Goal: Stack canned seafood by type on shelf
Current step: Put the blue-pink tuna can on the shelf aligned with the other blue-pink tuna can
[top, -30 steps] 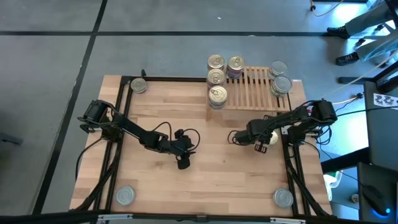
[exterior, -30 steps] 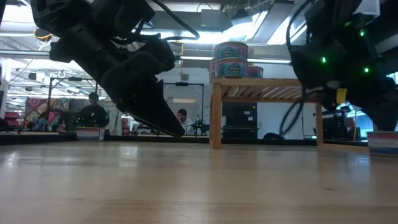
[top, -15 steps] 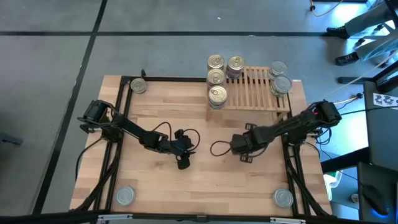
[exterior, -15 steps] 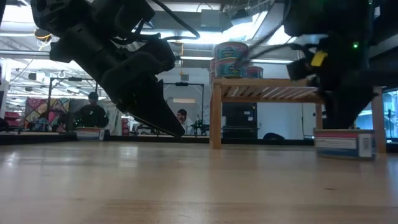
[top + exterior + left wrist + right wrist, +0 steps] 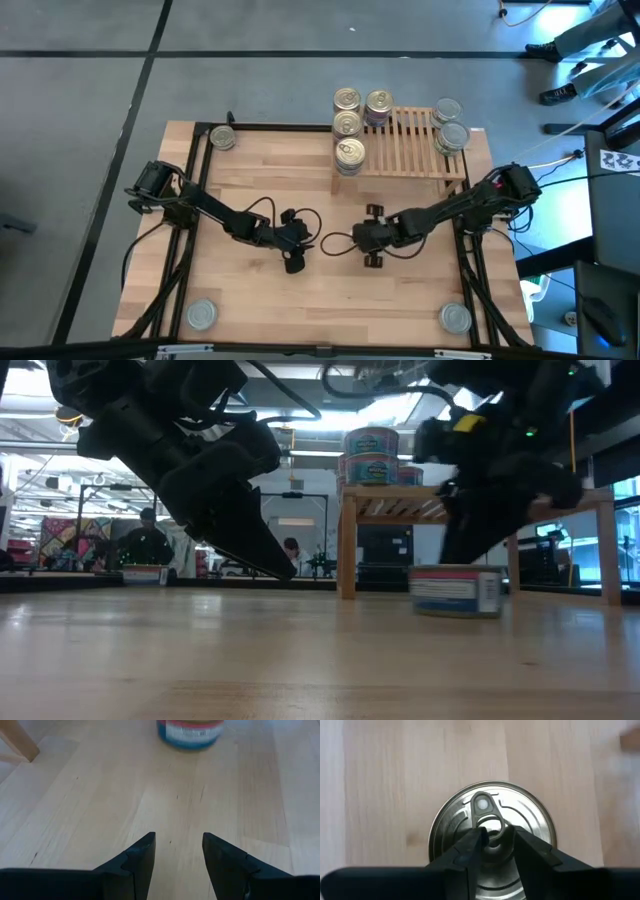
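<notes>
A round tin with a silver pull-tab top (image 5: 492, 830) and a blue and red label (image 5: 455, 592) stands at the table's middle. My right gripper (image 5: 496, 836) comes down on it from above, shut on its tab; in the high view the gripper (image 5: 368, 238) hides it. My left gripper (image 5: 294, 258) waits open just left of it, and its wrist view shows the tin (image 5: 190, 731) ahead. The slatted shelf (image 5: 410, 150) holds gold-topped tins (image 5: 347, 124) on its left end and silver-topped ones (image 5: 452, 135) on its right. My right gripper has the tin's pull tab (image 5: 486, 816) between its two fingers, at the tab's ring near the lid's centre. The fingers (image 5: 470, 845) point down from above. The tin stays upright, its base at table level in the low view; whether it rests there I cannot tell.
Single tins stand at three table corners: far left (image 5: 222, 138), near left (image 5: 202, 315) and near right (image 5: 456, 318). The shelf's leg (image 5: 347, 545) stands behind the held tin. A black cable loop (image 5: 336, 243) lies between the two grippers.
My right gripper has travelled from the table's right side toward its middle and slightly nearer, and its wrist has turned. The tin has come with it, staying upright at table level. My left arm has kept still.
</notes>
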You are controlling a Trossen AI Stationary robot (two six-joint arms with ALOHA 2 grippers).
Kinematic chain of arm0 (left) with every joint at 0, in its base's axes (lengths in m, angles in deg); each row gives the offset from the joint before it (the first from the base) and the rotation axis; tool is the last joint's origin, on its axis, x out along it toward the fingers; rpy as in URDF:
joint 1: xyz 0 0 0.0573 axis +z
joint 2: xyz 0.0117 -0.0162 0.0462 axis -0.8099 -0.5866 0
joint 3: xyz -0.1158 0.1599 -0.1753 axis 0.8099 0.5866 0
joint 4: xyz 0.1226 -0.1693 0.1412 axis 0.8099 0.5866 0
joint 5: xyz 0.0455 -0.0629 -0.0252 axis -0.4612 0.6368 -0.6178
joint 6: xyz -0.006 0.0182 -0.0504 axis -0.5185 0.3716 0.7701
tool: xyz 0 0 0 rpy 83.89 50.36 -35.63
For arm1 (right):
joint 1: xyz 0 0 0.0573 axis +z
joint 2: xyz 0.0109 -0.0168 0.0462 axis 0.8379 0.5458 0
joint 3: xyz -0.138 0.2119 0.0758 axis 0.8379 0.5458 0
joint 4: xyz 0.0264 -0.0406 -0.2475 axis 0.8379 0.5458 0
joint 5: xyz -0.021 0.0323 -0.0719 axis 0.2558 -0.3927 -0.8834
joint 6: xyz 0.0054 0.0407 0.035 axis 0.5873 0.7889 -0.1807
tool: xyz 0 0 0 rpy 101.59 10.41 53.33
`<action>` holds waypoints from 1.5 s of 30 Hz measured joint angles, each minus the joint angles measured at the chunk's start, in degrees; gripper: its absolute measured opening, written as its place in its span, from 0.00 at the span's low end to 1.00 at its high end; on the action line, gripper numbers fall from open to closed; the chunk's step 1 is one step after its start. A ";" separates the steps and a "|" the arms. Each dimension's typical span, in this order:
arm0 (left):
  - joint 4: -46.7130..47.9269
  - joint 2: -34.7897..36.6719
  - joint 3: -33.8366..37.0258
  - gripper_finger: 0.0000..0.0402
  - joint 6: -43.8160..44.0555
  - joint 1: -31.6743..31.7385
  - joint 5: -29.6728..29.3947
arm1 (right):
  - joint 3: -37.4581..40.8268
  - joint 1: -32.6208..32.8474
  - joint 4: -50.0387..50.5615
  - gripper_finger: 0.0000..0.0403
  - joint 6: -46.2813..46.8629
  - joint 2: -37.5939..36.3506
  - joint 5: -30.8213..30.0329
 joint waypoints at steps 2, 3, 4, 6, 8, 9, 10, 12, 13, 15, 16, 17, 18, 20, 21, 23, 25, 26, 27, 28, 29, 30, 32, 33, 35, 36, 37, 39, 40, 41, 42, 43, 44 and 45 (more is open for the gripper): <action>0.00 0.00 0.00 0.40 0.00 0.00 -0.01 | -0.02 -0.09 -4.01 0.28 -1.99 1.82 -0.06; 0.00 0.00 0.00 0.40 0.00 0.00 -0.01 | -0.13 -0.11 -6.66 0.28 -2.78 2.97 -0.11; 0.00 0.00 0.00 0.40 0.00 0.00 0.00 | -0.19 -0.13 -9.34 0.28 -3.53 3.90 -0.17; 0.02 0.00 0.00 0.40 0.02 0.00 -0.01 | -0.07 -0.13 -13.73 0.28 -4.98 5.41 -0.19; 0.02 0.00 0.00 0.40 0.00 0.00 -0.01 | 0.00 -0.13 -19.39 0.28 -6.91 6.92 -0.05; 0.02 0.00 0.00 0.40 0.00 0.00 -0.01 | 0.04 -0.14 -22.54 0.28 -8.10 7.58 0.05; 0.04 0.00 0.00 0.40 0.02 0.00 -0.01 | 0.08 -0.15 -25.70 0.28 -9.28 8.19 0.14; 0.23 0.00 0.00 0.40 0.47 0.13 -0.01 | 0.16 -0.14 -31.66 0.28 -11.99 9.09 0.34; 0.26 0.00 0.00 0.40 0.60 0.28 0.00 | 0.23 -0.14 -33.71 0.28 -13.53 9.30 0.41; 0.25 0.00 0.00 0.40 0.61 0.41 -0.01 | 0.34 -0.13 -36.38 0.28 -16.19 9.42 -0.53; 0.22 0.00 0.00 0.40 0.44 0.50 0.00 | 0.38 -0.13 -37.28 0.28 -17.23 9.29 -1.33; 0.25 0.00 0.02 0.40 0.26 0.62 0.00 | 0.43 -0.07 -37.39 0.28 -17.73 8.73 -1.58; 0.41 0.07 -0.03 0.40 0.28 0.72 0.19 | 0.46 -0.07 -37.17 0.28 -18.44 7.80 -1.71; 0.64 1.08 -0.09 0.40 0.33 0.76 2.71 | 0.40 0.10 -35.20 0.28 -18.75 4.72 -1.70; 0.50 2.00 -0.09 0.40 0.31 0.69 4.09 | 0.30 0.38 -33.15 0.28 -18.75 2.86 -1.60; -0.05 4.35 -0.27 0.40 0.28 0.20 5.21 | 0.30 1.15 -27.59 0.28 -18.76 -0.64 -1.59; -0.79 6.71 -0.28 0.40 -0.43 -0.32 5.38 | 0.31 2.17 -22.83 0.28 -18.75 -4.00 -1.63; -2.64 7.14 -0.28 0.40 -1.11 -0.48 5.42 | 0.30 2.65 -20.83 0.28 -18.75 -5.39 -1.73; -4.89 7.34 -0.37 0.40 -1.94 -0.52 5.47 | 0.28 3.10 -19.66 0.28 -18.75 -6.61 -1.79; -6.86 7.38 -0.39 0.40 -3.42 -0.50 5.50 | 0.37 3.54 -18.73 0.28 -18.75 -7.46 -1.84; -9.12 6.93 -0.38 0.40 -4.73 -0.48 5.48 | 0.86 3.89 -18.82 0.28 -18.75 -7.94 -1.92; -11.85 6.04 -0.64 0.40 -5.90 -0.46 5.45 | 1.48 4.24 -18.86 0.28 -18.75 -8.31 -1.92; -12.55 3.85 -1.31 0.40 -7.52 -0.27 5.48 | 2.53 4.57 -19.11 0.28 -18.65 -8.42 -1.90; -12.25 2.41 -2.06 0.40 -8.10 -0.26 5.48 | 3.07 4.57 -19.89 0.28 -18.62 -8.43 -1.86; -11.79 -0.16 -3.38 0.40 -9.33 -0.26 5.50 | 3.82 4.40 -20.24 0.28 -18.24 -8.37 -1.88; -11.76 -1.02 -3.98 0.40 -10.14 -0.26 5.49 | 3.87 4.39 -20.08 0.28 -17.46 -8.12 -1.90; -11.92 -1.96 -4.73 0.40 -10.80 -0.26 5.48 | 3.88 4.34 -20.26 0.28 -16.94 -7.96 -1.91; -12.11 -3.12 -5.29 0.40 -12.41 -0.26 5.48 | 3.93 4.24 -21.84 0.28 -16.60 -7.87 -1.95; -11.96 -3.63 -5.41 0.40 -13.14 -0.21 5.48 | 3.86 4.24 -23.99 0.28 -16.44 -7.71 -1.92; -11.80 -4.08 -5.50 0.40 -13.70 -0.07 5.48 | 3.76 4.26 -25.51 0.28 -15.47 -7.63 -1.86; -11.40 -4.26 -5.51 0.40 -13.99 0.09 5.48 | 3.78 4.31 -26.05 0.29 -14.20 -7.63 -1.30; -11.20 -4.28 -5.49 0.40 -14.26 0.25 5.48 | 3.78 4.29 -26.38 0.31 -13.05 -7.63 -0.42; -11.23 -4.24 -5.52 0.40 -14.52 0.40 5.45 | 3.78 3.90 -26.51 0.33 -12.11 -7.55 0.81; -11.23 -4.19 -5.53 0.40 -14.79 0.44 5.45 | 3.78 3.59 -26.39 0.37 -10.98 -7.31 1.84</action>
